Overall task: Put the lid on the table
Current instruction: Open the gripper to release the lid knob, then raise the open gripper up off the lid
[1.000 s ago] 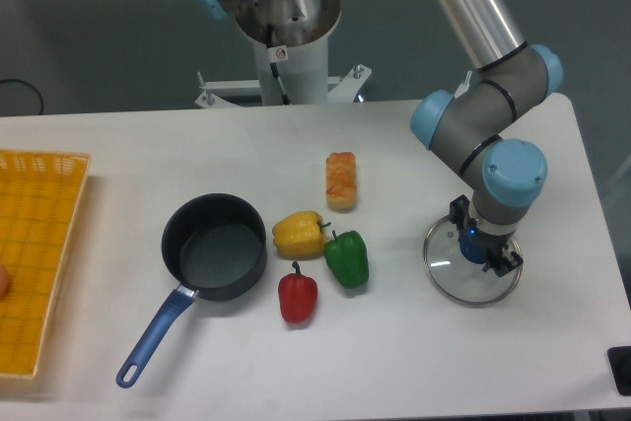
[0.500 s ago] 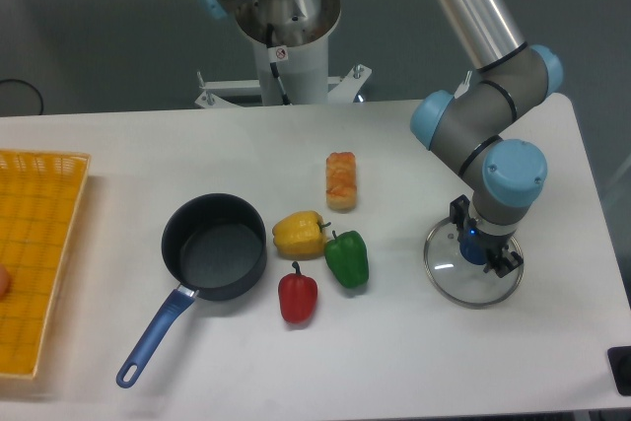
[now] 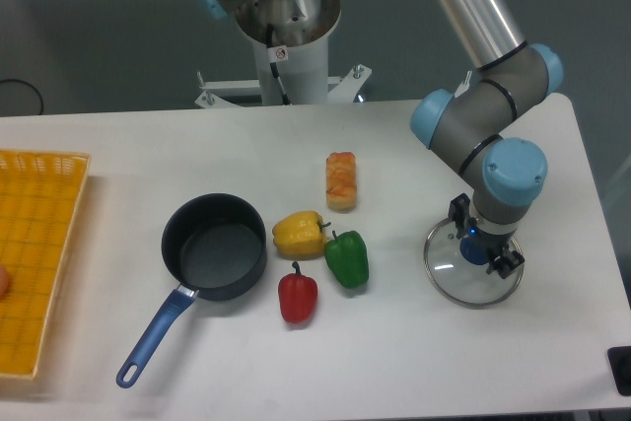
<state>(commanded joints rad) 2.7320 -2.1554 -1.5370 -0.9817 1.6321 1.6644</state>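
Nearest, at lower left of centre, a dark saucepan [image 3: 215,246] sits on the white table [image 3: 414,362], its blue handle pointing toward the bottom left. Just right of it lie a red pepper [image 3: 298,295], a green pepper [image 3: 347,258] and a yellow pepper [image 3: 300,234], with a bread roll [image 3: 341,180] behind them. At right, the glass lid [image 3: 472,263] lies flat on the table, the gripper [image 3: 480,245] directly over its blue knob; the fingers are open and do not pinch it. A yellow tray [image 3: 39,263] lies at the left edge.
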